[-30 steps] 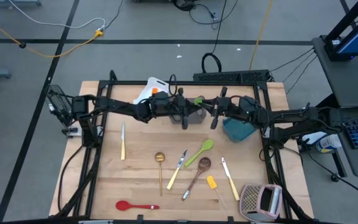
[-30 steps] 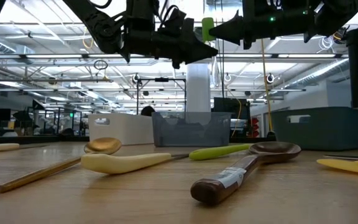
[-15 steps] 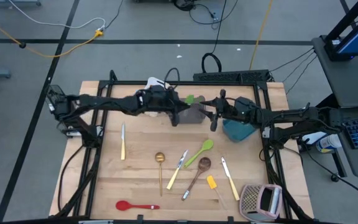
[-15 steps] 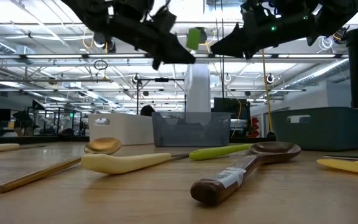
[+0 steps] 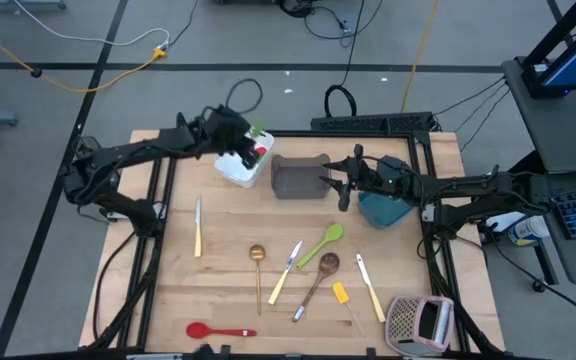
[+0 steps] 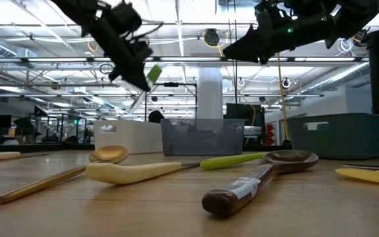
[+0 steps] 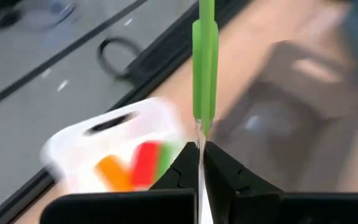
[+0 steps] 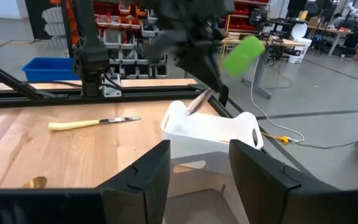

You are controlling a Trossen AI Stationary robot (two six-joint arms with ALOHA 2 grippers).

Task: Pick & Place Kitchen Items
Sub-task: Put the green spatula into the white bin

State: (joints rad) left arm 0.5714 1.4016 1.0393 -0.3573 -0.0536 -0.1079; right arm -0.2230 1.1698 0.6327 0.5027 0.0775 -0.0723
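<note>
Left claw: the left claw (image 5: 251, 141) hangs over the white tub (image 5: 230, 172) at the tabletop's far left, its fingers pinched tight on the thin clear handle of a green-headed spatula (image 7: 204, 65), green head pointing away from the wrist.
Same grip, table height: from the low view the left claw (image 6: 140, 80) is raised well above the tabletop (image 6: 176, 210), the green spatula head tilted beside its tip.
White tub: orange, red and green pieces show inside it (image 7: 138, 163); what each one is cannot be told.
Right claw: the right claw (image 5: 334, 181) waits beside the grey tub (image 5: 298, 176), near the teal tub (image 5: 381, 210), its fingers (image 8: 146, 180) part open and holding nothing.
Loose on the boards: a cream-handled knife (image 5: 197, 225) lies alone toward the left; a gold ladle (image 5: 258, 267), a second cream-handled knife (image 5: 284, 273), a lime spoon (image 5: 323, 244) and a brown spoon (image 5: 317, 281) lie close together mid-table.
Near right: a yellow spatula (image 5: 344, 297) and a third cream-handled knife (image 5: 370, 285) lie just short of the pink-sided grater (image 5: 418, 323) at the corner.
Front edge: a red spoon (image 5: 218, 331) lies well apart from the rest.
</note>
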